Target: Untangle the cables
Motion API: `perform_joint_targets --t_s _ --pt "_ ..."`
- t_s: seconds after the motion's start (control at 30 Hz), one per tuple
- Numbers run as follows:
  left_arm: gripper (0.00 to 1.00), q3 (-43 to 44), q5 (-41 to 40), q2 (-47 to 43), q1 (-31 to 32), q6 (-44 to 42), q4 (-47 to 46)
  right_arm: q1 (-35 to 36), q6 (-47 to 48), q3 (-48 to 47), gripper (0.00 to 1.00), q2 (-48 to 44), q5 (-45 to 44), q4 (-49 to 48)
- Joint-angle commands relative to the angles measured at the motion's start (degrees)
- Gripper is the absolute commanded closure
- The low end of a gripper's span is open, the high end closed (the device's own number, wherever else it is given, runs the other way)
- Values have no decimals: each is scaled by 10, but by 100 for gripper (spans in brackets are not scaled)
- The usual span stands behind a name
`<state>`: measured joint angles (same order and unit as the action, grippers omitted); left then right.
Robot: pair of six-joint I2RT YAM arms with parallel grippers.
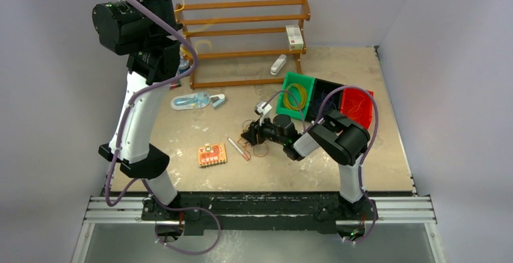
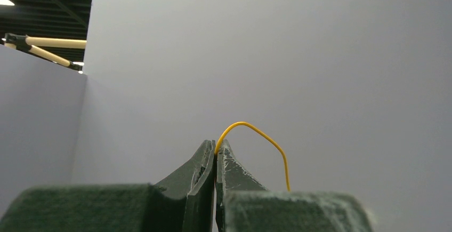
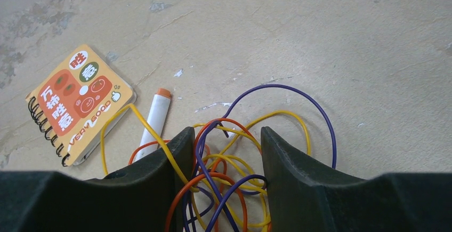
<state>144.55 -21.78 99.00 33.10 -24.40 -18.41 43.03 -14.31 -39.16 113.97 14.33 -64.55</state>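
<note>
Beige worn tabletop (image 1: 375, 154): bare surface lies toward the near edge. An orange spiral notebook (image 3: 74, 104) and a white marker pen (image 3: 154, 117) lie near the right gripper (image 3: 226, 133). Its jaws stand spread, straddling the yellow, orange-red and purple wire tangle (image 3: 226, 162) mid-table. The left gripper (image 2: 216, 146), raised high, is pressed together on one yellow wire strand (image 2: 256, 130).

Tan table (image 1: 363, 154) carries cables (image 1: 256, 146), notebook (image 1: 212, 154), pen (image 1: 237, 147), bins (image 1: 298, 80), wooden rack (image 1: 242, 53)
</note>
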Motion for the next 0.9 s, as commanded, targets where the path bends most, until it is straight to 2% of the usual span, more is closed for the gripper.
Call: perform_joint_targets --t_s 0.0,0.1,0.2,0.37,0.5,0.6,0.73,0.8,0.87 --pt "100 16 -19 -10 -2 -56 -27 2 -4 33 49 15 -18 75" --pt "100 -4 -14 -19 -2 -44 -17 2 -4 31 47 -5 -8 75" --pt "100 -27 -14 -27 -2 -22 6 2 15 19 44 -73 -6 106" --pt "100 -90 -12 -57 -2 31 52 2 59 -27 36 -192 -15 208" --pt "100 -165 -23 -93 -2 78 68 2 80 -69 31 -258 -57 314" --pt "100 -222 -32 -118 -2 106 77 2 89 -83 29 -296 -90 358" --pt "100 -255 -36 -137 -2 135 107 2 105 -77 28 -349 -105 395" --pt "100 -266 -36 -141 -2 149 117 1 135 -65 27 -375 -70 397" --pt "100 -274 -36 -141 -2 160 124 1 179 -73 27 -391 -23 441"
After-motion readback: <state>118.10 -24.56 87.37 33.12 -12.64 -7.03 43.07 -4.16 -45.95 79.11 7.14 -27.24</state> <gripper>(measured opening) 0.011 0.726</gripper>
